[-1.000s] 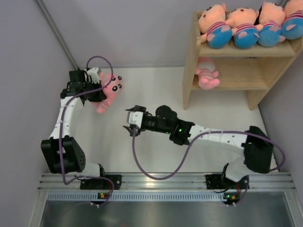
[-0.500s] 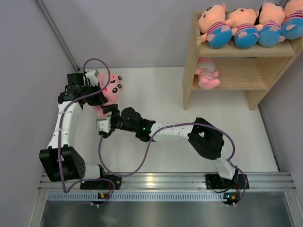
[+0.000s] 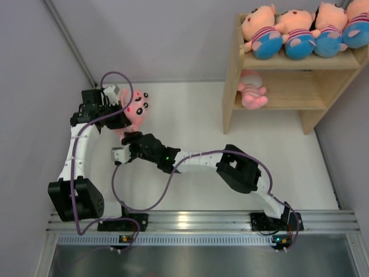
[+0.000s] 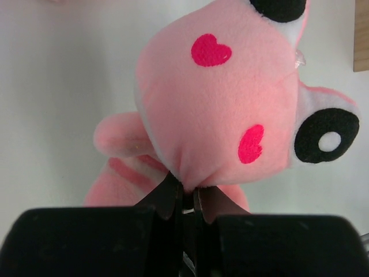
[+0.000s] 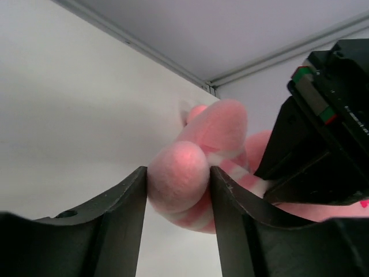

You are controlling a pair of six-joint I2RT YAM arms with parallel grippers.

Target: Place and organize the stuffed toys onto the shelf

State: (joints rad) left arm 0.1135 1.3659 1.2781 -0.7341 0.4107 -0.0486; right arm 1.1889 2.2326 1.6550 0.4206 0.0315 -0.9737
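An all-pink stuffed toy [image 3: 137,107] hangs at the left of the table, held at both ends. My left gripper [image 3: 119,113] is shut on a pinch of its head [image 4: 219,98], and the fingertips [image 4: 167,193] nip the plush fabric. My right gripper [image 3: 128,137] reaches across from the right. Both its jaws press on the toy's rounded striped limb [image 5: 176,173] from either side. The wooden shelf [image 3: 232,86] stands at the far right. Several peach-faced toys [image 3: 262,32] lie on its top tier, and one pink striped toy [image 3: 252,92] lies on the lower tier.
Grey walls close off the left, back and right sides. A metal rail [image 3: 190,219] runs along the near edge under both arm bases. Purple cables [image 3: 138,199] loop off both arms. The left gripper's black body [image 5: 323,133] sits close beside the right fingers.
My right arm swung left across the table to the hanging pink toy, and its jaws closed in on the toy's limb. The left arm lifted the toy slightly and held its grip.
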